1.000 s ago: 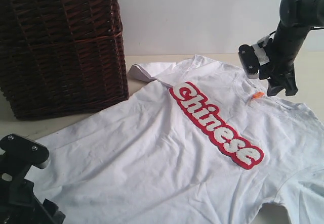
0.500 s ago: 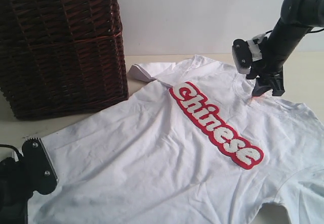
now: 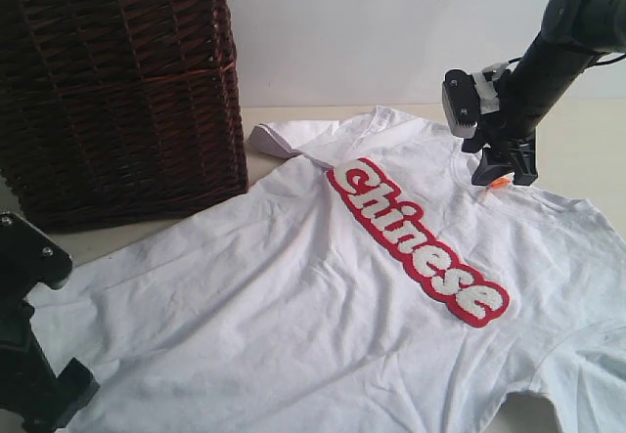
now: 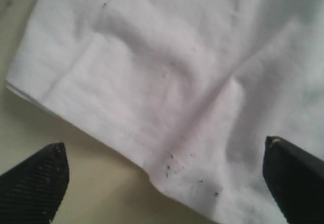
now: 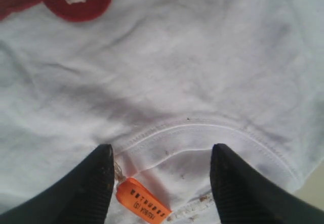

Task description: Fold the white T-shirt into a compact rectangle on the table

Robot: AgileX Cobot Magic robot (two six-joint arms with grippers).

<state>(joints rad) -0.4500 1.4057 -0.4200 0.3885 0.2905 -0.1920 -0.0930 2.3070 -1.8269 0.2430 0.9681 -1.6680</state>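
White T-shirt [image 3: 293, 306] is lying spread flat, chest side up, on the pale desk [image 3: 597, 140], reaching from beneath the left tool [image 4: 163, 147] across to beneath the right tool [image 5: 162, 150]. The left tool is standing released, its two dark fingers [image 4: 38, 181] spread wide and gripping nothing; a hemmed corner of the shirt is lying below and between them, with bare desk showing beside that edge. The right tool is also standing released, jaws parted and pointing down at the shirt's collar [image 5: 202, 128], whose stitched band is running across the gap between the fingers. A small orange tag [image 5: 140, 202] is lying just beside one finger of the right tool; whether the fingertips are touching the cloth cannot be told. The red-outlined lettering [image 3: 416, 242] is running diagonally across the chest, between the two tools and nearer the right one. A dark wicker basket [image 3: 117, 91] is standing on the desk beyond the left tool, near a folded sleeve [image 3: 284, 138].
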